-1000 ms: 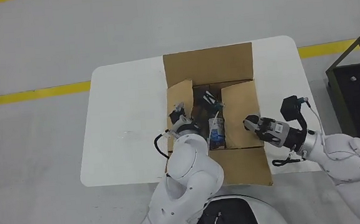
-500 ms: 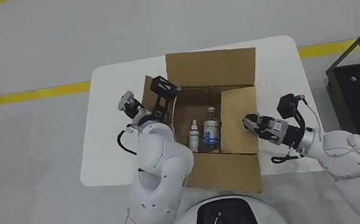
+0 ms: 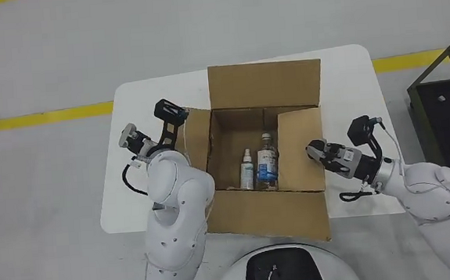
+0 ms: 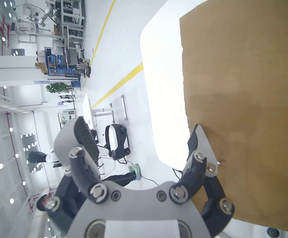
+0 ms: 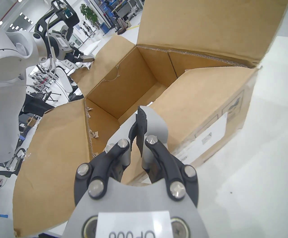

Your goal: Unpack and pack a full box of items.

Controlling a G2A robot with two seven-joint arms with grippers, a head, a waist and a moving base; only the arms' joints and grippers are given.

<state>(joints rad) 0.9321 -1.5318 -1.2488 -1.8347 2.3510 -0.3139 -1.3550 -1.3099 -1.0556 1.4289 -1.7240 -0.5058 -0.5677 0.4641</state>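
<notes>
The box (image 3: 264, 82) stands open on the white table (image 3: 144, 106), with a clear bottle (image 3: 267, 164) and a small white bottle (image 3: 247, 170) side by side inside. My left gripper (image 4: 137, 126) is spread wide and holds nothing — one finger (image 4: 199, 144) lies against the left flap (image 3: 200, 138). My right gripper (image 5: 140, 126) is pressed closed at the right flap (image 3: 300, 146) — whether it pinches cardboard, I cannot tell.
</notes>
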